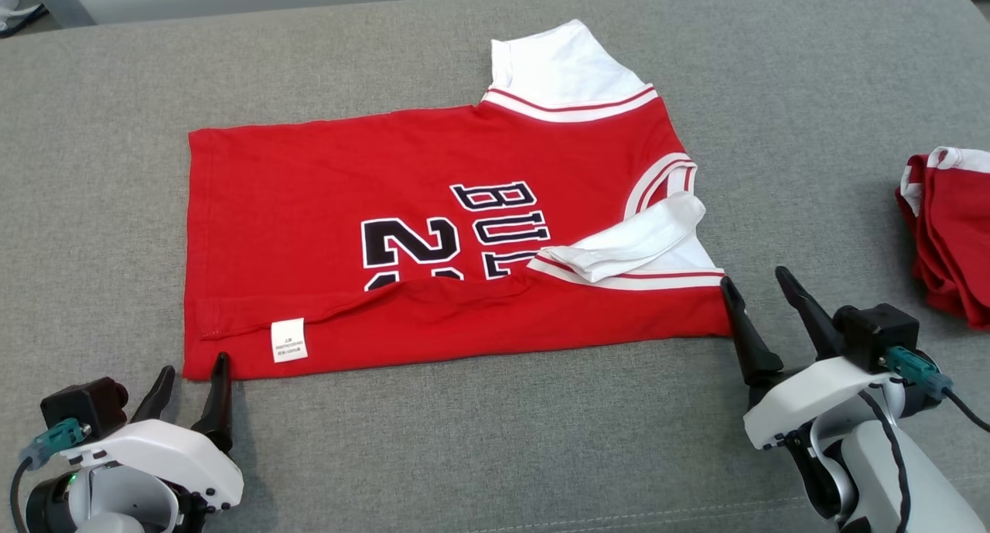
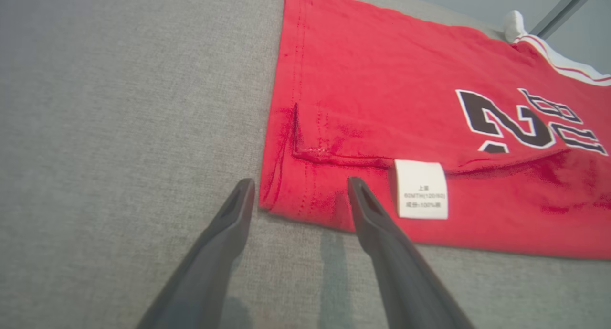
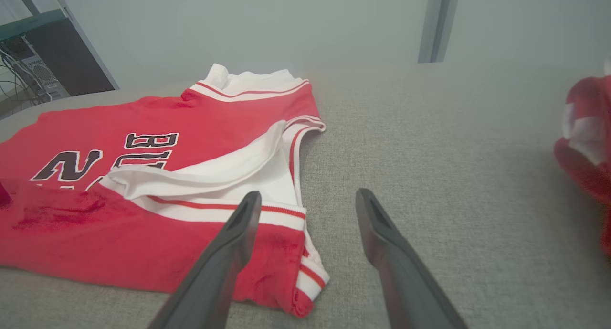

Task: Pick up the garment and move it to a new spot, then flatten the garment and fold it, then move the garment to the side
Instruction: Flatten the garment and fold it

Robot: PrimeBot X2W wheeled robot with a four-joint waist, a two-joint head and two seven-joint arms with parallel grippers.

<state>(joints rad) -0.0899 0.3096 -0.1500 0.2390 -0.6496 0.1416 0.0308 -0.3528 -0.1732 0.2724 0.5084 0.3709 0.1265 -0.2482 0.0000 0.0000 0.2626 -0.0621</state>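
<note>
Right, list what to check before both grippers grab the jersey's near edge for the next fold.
1. Left gripper open: ok, jaws apart at the near left corner.
2. Right gripper open: ok, jaws apart at the near right corner.
3. Jersey flat: not ok, the near sleeve lies bunched on the chest.
4. Near strip folded over: ok, care label faces up.
5. Second red garment clear: ok, apart at the right.
6. Contact with the cloth: cannot tell.
</note>
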